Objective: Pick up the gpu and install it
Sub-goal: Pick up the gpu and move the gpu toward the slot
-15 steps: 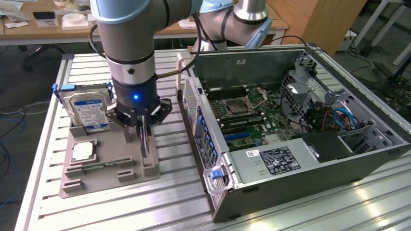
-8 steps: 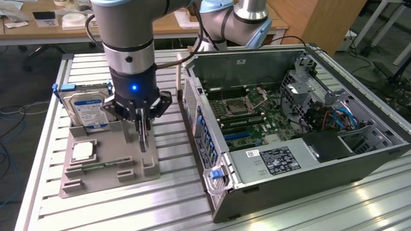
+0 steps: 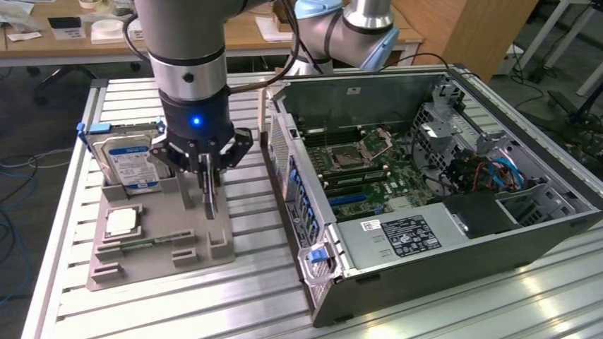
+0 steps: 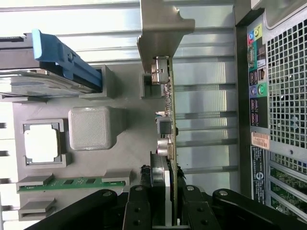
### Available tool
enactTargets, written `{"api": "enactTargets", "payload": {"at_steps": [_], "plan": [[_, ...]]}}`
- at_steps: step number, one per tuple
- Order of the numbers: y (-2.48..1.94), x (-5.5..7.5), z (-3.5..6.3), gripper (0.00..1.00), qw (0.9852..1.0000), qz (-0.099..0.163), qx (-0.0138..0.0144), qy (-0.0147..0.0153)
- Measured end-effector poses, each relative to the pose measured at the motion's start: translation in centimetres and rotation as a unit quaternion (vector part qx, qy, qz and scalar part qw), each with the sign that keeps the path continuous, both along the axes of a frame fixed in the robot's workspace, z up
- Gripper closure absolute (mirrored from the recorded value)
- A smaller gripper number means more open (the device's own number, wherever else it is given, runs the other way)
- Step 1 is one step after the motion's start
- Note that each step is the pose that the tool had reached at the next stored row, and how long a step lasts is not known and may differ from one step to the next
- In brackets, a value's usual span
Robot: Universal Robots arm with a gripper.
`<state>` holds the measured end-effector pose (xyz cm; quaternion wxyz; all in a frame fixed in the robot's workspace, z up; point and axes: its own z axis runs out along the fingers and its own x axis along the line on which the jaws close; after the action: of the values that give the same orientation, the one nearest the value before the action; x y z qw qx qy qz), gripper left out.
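The gpu (image 3: pixel 209 201) is a thin dark card standing on edge at the right side of the grey holder tray (image 3: pixel 151 268). In the wrist view the gpu (image 4: pixel 171 108) is seen edge-on, with its silvery metal bracket (image 4: pixel 163 33) at the far end. My gripper (image 3: pixel 205 182) hangs straight down over the card. Its black fingers (image 4: pixel 142 211) are on both sides of the card, and the gripper (image 4: pixel 165 194) is opening to let go of it. The card's lower edge still sits near the tray's slot.
The tray also holds a silver hard drive (image 3: pixel 127 159) with a blue clip (image 4: pixel 67 55), a square CPU chip (image 3: pixel 123 221) and a green memory stick (image 4: pixel 72 182). The open computer case (image 3: pixel 527 240) lies at the exterior view's right, motherboard (image 3: pixel 377 176) exposed.
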<state>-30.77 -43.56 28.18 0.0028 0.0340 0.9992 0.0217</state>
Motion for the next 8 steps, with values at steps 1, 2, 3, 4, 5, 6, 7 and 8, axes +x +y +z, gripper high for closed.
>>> {"api": "enactTargets", "payload": {"at_steps": [1,2,3,4,5,6,7,8], "plan": [[0.0,0.0,0.15,0.72,1.0,0.0,0.0,0.0],[0.0,0.0,0.38,0.72,1.0,0.0,0.0,0.0002],[0.0,0.0,0.55,0.72,1.0,0.0,0.0,0.0002],[0.0,0.0,0.69,0.72,1.0,0.0,0.0,0.0002],[0.0,0.0,0.78,0.72,1.0,0.0,0.0001,0.0002],[0.0,0.0,0.9,0.72,1.0,0.001,0.0002,0.0003],[-0.01,0.0,1.05,0.72,1.0,0.001,0.0003,0.0003],[-0.01,0.1,1.21,0.72,1.0,0.003,0.0005,0.0005]]}}
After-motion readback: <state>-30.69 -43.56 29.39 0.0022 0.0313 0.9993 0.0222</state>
